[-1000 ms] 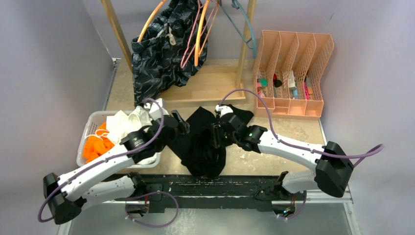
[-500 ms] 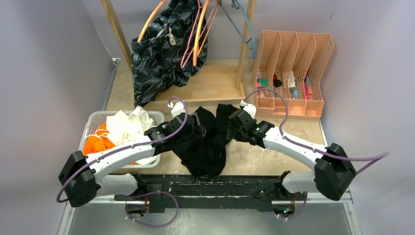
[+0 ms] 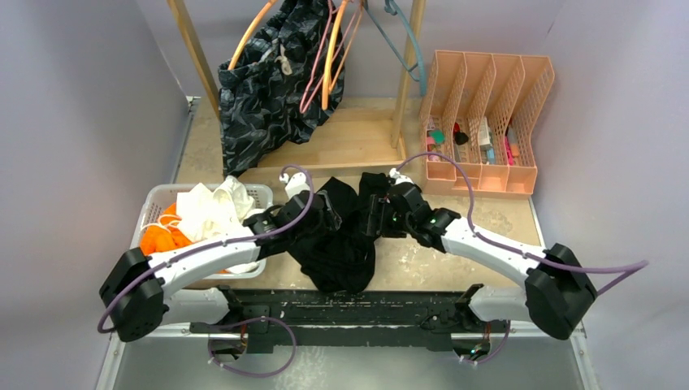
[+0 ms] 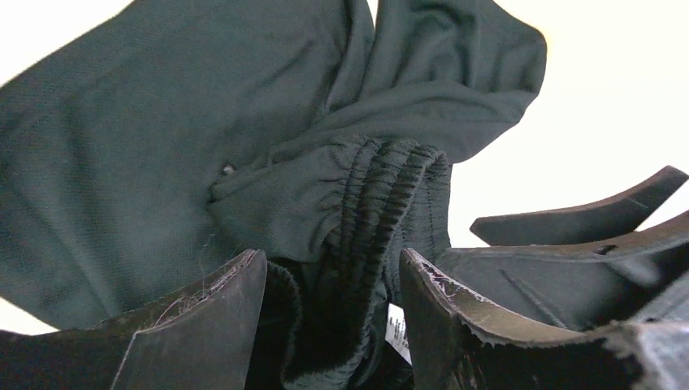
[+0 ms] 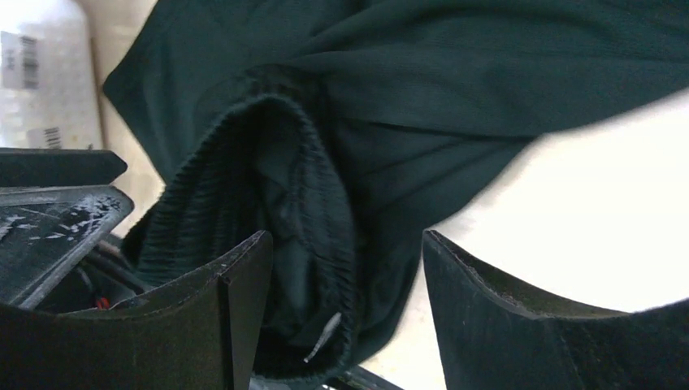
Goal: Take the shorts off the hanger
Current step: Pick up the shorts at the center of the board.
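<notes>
The black shorts (image 3: 341, 240) lie bunched on the table between my two grippers, off any hanger. My left gripper (image 3: 329, 213) (image 4: 329, 260) is part open around their gathered elastic waistband (image 4: 382, 203), which fills the gap between its fingers. From the right, my right gripper (image 3: 374, 215) (image 5: 345, 240) stands open around the waistband loop (image 5: 268, 171), with bare table showing beside its right finger. Camo-patterned shorts (image 3: 264, 89) still hang from an orange hanger (image 3: 248, 36) on the rack at the back. White shorts (image 3: 207, 211) and orange shorts (image 3: 158, 240) lie in the basket (image 3: 146, 207).
A wooden rack (image 3: 191, 49) with empty orange, pink and teal hangers (image 3: 333, 57) stands on a wooden base at the back. To the back right is a peach divided organiser (image 3: 487, 122) holding small items. The white basket sits at the table's left edge.
My right gripper opened and let go of the black shorts, staying around the waistband. My left arm stretched to the right, farther from the basket, with the waistband between its part-open jaws.
</notes>
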